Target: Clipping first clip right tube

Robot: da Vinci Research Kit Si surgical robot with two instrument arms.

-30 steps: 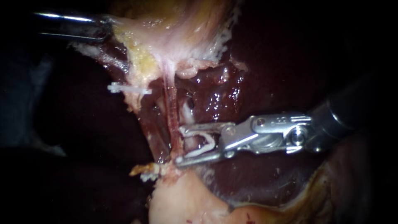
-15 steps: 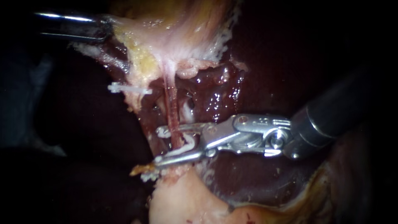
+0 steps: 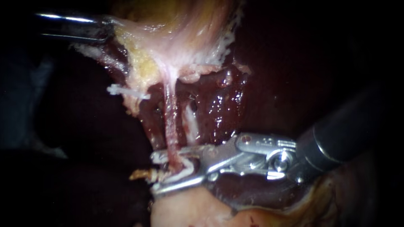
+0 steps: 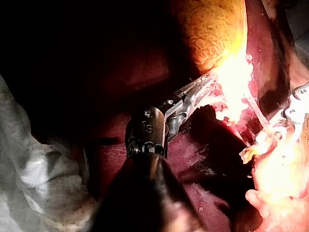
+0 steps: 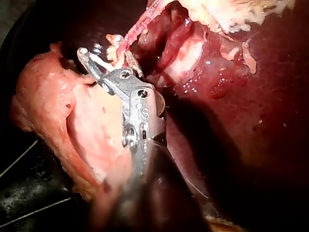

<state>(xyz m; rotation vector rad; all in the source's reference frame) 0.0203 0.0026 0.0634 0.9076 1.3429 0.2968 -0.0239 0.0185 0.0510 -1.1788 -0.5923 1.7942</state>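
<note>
At the far left of the endoscope view the left instrument (image 3: 108, 28) comes in along the upper edge. Its jaws are closed onto the rim of the gallbladder (image 3: 176, 38), whose pale yellow-pink tissue fans downward to a narrow neck. The left wrist view shows the same jaws lying close together with their tips in that bright tissue. Just below and left of the neck, a second clip (image 3: 126, 90), small and white, sticks out sideways from the tissue edge. From the neck the reddish tube (image 3: 170, 122) runs straight down over the dark, wet liver (image 3: 219, 109), with a paler strand (image 3: 191, 124) just beside it on the right. The tube's lower end passes between the jaws of the right instrument (image 3: 156, 173): one jaw lies across it above and the other below, and both tips reach past it to the left. These jaws stand wide apart and hold the white clip (image 3: 187, 170) between them, its arms bracketing the tube. The clip is still open. Pale pink tissue (image 3: 181, 210) lies right under the lower jaw. The metal wrist and dark shaft run off to the right.
</note>
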